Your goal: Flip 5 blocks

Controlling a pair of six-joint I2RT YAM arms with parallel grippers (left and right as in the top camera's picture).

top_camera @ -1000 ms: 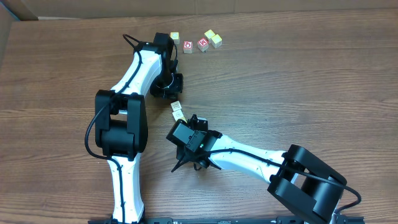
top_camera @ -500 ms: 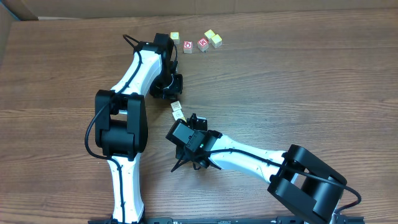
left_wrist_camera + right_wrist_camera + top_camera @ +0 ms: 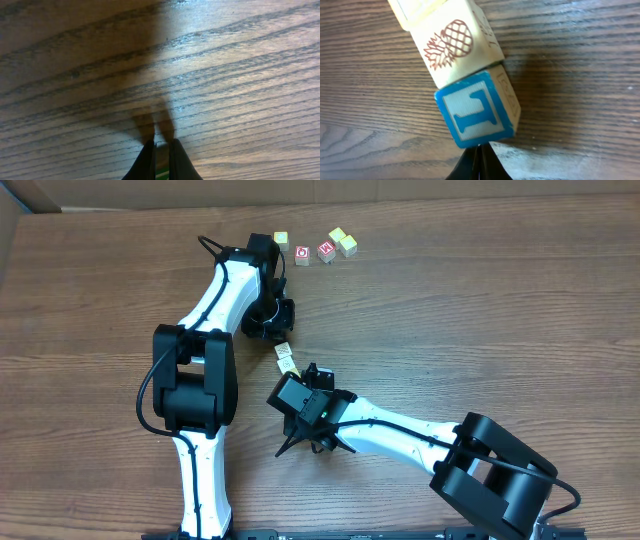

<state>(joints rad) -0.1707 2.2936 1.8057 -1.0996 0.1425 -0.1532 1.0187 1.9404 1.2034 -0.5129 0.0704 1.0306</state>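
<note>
The blue-faced block [image 3: 477, 107] looked light and rigid, best pinched across opposite faces. The right end effector [image 3: 477, 152], just beside it, and the left end effector [image 3: 160, 150] were closed.

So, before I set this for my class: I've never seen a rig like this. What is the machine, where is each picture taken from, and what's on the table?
These are two robot arms at a wooden table. The wide picture looks straight down from above. The other two pictures come from a small camera on each arm's wrist, looking along its pincer-like tool. The left tool is shut and empty over bare wood. The right tool is also shut and empty. Its tip is right beside a blue-lettered block, which sits against a pineapple block. From above, five more lie near the far edge: three pale yellow blocks and two red blocks.
</note>
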